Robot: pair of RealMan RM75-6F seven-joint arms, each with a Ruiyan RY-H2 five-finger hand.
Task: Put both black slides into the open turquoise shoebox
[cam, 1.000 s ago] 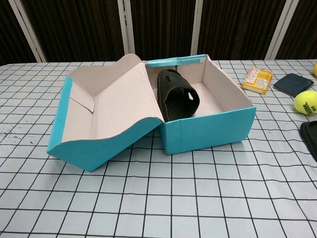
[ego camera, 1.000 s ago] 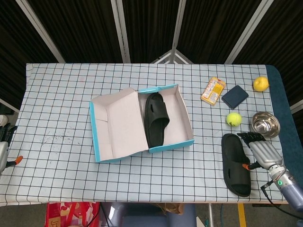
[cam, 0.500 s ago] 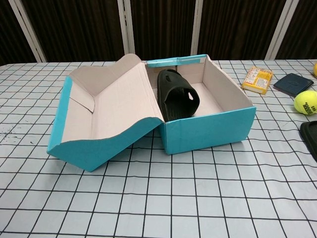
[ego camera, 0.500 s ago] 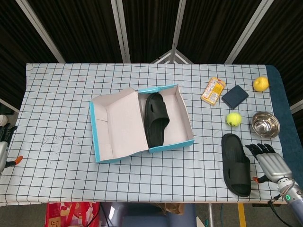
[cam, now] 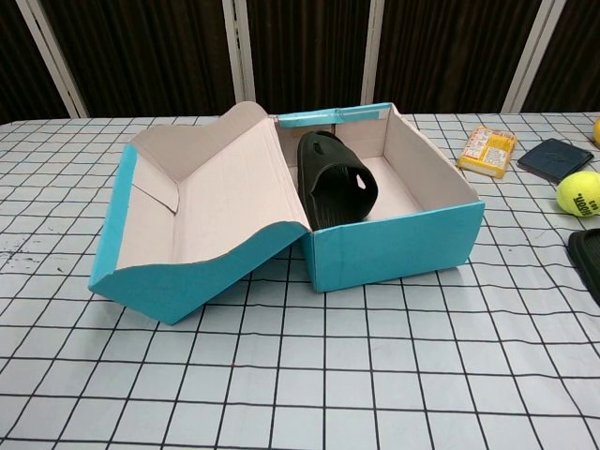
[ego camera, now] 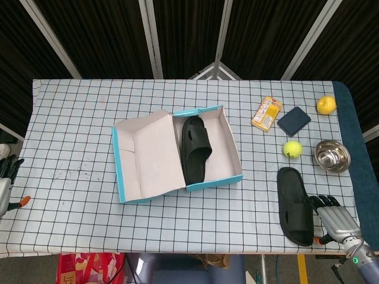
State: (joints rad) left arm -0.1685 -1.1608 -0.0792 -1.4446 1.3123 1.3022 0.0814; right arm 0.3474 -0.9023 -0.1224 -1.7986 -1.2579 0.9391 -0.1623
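One black slide (ego camera: 196, 148) lies inside your open turquoise shoebox (ego camera: 233, 151). The second slide (ego camera: 295, 205) lies on the checked surface (ego camera: 77, 148), just beside your right hand (ego camera: 336, 216), whose fingers (ego camera: 325, 202) are spread, holding nothing. Your left hand (ego camera: 5, 184) sits at the surface's edge; its fingers seem apart.

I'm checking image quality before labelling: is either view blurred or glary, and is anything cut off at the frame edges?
Head view: sharp and evenly lit, with bright glare only in the steel bowl; the right robot hand sits near the bottom edge. Chest view: sharp, with soft shadow inside the turquoise shoebox; the loose black slide is cropped by the right edge, as is the tennis ball.
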